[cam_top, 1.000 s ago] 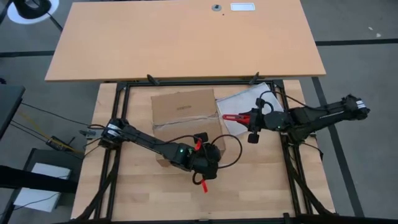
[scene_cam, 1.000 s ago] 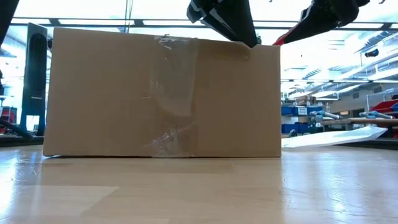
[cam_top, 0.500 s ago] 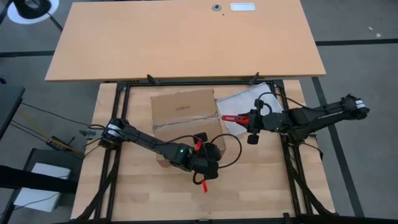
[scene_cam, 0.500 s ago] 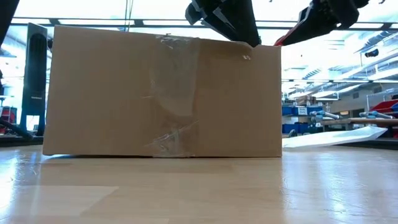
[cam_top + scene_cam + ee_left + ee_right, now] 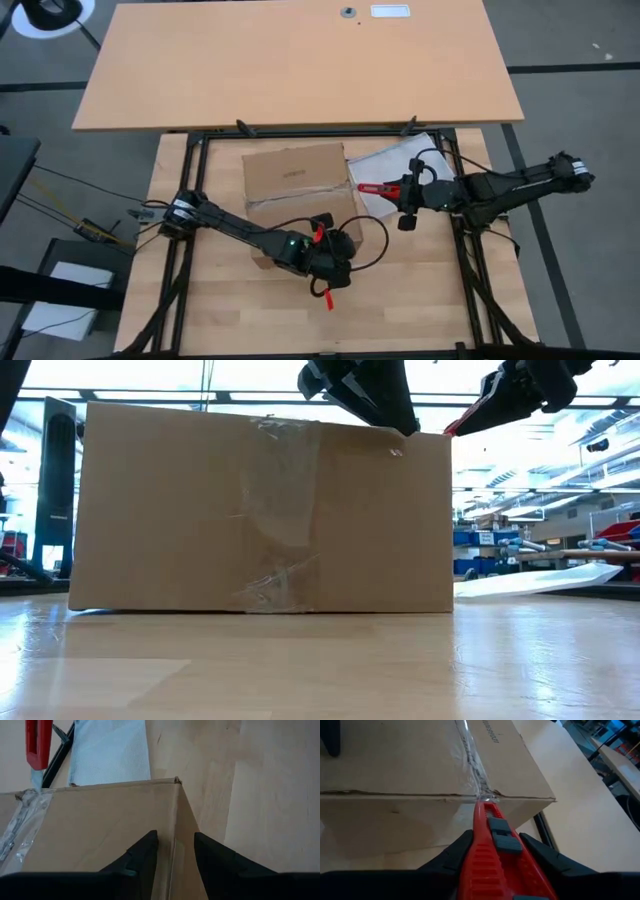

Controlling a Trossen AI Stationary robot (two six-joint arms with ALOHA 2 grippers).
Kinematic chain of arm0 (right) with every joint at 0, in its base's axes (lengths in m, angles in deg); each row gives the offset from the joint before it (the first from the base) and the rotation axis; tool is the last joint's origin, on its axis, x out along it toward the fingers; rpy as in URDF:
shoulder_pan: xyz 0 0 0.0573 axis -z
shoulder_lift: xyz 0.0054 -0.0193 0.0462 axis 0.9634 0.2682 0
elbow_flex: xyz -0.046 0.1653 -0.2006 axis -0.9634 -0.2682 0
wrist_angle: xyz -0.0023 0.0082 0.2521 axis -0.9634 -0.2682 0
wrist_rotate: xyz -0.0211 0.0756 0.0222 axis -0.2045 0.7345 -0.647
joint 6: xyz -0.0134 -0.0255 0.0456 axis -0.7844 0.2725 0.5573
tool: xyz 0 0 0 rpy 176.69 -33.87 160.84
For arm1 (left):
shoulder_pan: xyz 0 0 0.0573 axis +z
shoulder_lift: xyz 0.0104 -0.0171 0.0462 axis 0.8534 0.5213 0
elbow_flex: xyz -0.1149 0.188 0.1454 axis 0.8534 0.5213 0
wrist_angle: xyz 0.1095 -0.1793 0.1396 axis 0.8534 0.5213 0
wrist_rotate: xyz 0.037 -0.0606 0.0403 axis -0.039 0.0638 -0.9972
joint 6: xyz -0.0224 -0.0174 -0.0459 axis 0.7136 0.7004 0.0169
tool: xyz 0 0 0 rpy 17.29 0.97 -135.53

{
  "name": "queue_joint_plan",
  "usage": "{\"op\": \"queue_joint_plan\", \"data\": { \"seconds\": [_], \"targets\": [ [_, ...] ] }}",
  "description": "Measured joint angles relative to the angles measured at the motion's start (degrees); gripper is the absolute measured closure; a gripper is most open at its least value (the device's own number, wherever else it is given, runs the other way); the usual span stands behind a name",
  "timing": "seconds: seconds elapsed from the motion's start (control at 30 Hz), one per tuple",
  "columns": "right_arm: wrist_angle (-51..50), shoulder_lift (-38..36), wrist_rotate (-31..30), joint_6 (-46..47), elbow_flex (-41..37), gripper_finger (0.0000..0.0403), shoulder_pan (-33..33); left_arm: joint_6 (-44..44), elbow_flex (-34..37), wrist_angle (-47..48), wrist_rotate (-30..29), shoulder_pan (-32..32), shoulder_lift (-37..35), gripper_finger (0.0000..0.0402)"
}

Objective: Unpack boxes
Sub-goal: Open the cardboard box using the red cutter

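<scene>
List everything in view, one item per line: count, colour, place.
Cardboard box: one, brown, closed and taped, middle of the light wood table.
Box cutter: one, red, tip at the box's taped top seam, on its right edge.
White sheet or bag: one, flat on the table, right of the box.
Large board: one, tan, beyond the table.
Left end effector: dark, straddling the box's near right top corner.
Right end effector: dark, shut on the box cutter, right of the box.
</scene>
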Motion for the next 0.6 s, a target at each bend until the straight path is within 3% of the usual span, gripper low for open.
{"op": "queue_joint_plan", "data": {
  "seconds": [0.37, 0.6],
  "targets": [
    [-1.76, -1.29, 0.76, -0.27, 0.03, 0.0258, -2.32, 0.02, -0.02, -0.21, -1.53, 2.46, 0.04, 0.0261],
    [-4.22, -3.8, 4.07, 6.29, -0.08, 0.0264, -3.3, 0.02, -0.02, 0.04, -2.97, 4.28, 0.33, 0.0261]
  ]
}}
